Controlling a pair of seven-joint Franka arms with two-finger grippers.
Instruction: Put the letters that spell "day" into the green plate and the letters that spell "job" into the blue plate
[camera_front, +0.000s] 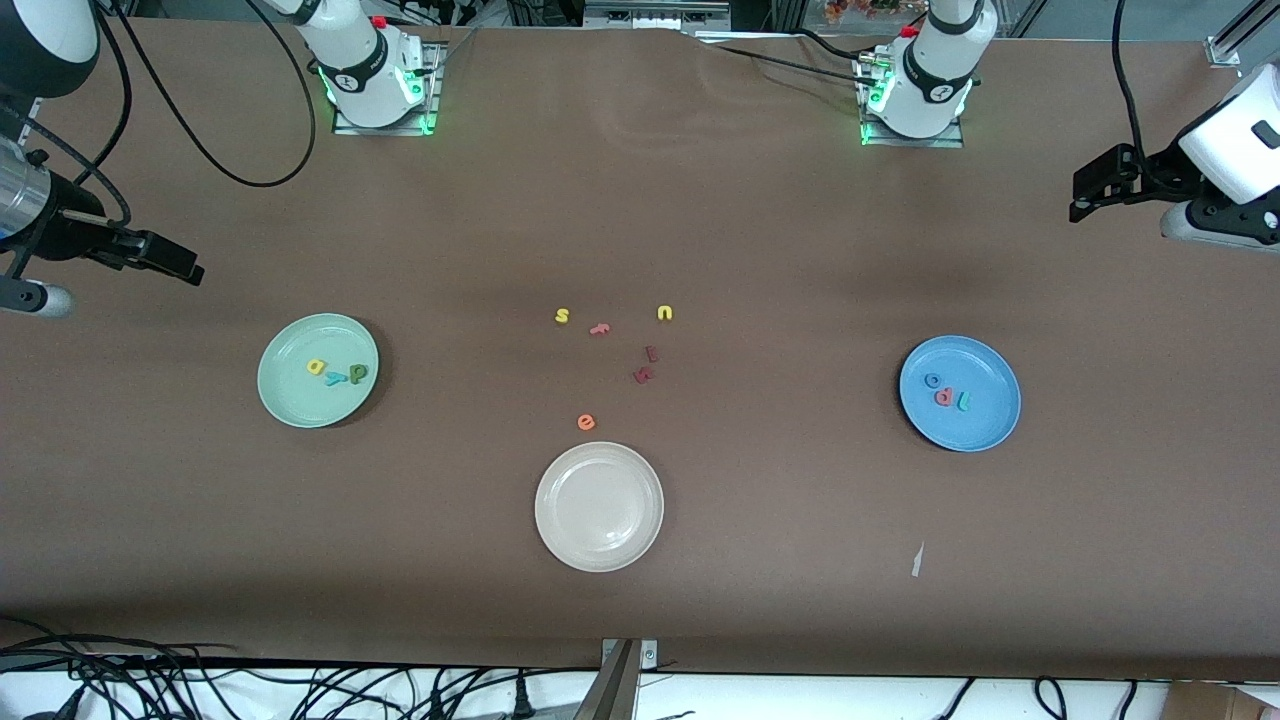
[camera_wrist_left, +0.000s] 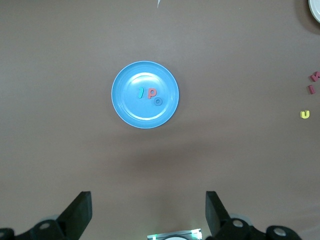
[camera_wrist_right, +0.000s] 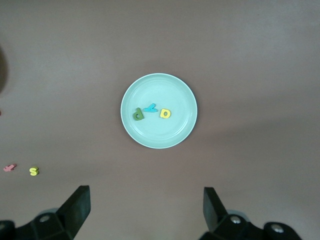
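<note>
- The green plate (camera_front: 318, 371) sits on the table (camera_front: 640, 200) toward my right arm's end; the blue plate (camera_front: 959, 393) sits toward my left arm's end. The two are well apart, with a cream-white plate (camera_front: 599, 506) between them and nearer the front camera.
- My right gripper (camera_wrist_right: 145, 212) is raised above the table with the green plate squarely ahead of its fingers (camera_wrist_right: 75, 207), and that arm is the nearer to that plate. My left gripper (camera_wrist_left: 147, 215) is raised likewise with the blue plate ahead of it, and is the nearer to that one.
- Both sets of my fingers are spread wide. Neither holds or touches anything.
- In the green plate: dark green d (camera_front: 357, 373), teal y (camera_front: 337, 377) and yellow a (camera_front: 316, 367), lying flat in a short row inside the rim, close together.
- In the blue plate: blue o (camera_front: 932, 380), pink-red p (camera_front: 943, 397) and teal l (camera_front: 963, 401), also flat in a short row, close together, clear of the rim.
- Loose on the table mid-way between the plates: yellow s (camera_front: 562, 316), yellow u (camera_front: 665, 313), a pink letter (camera_front: 599, 328), two dark red letters (camera_front: 646, 366), an orange e (camera_front: 586, 422). None belongs to either word.
- Finding: both words look fully placed. I judge no further pick is called for; the only relation that matters now is that each gripper is well clear of its plate.
</note>
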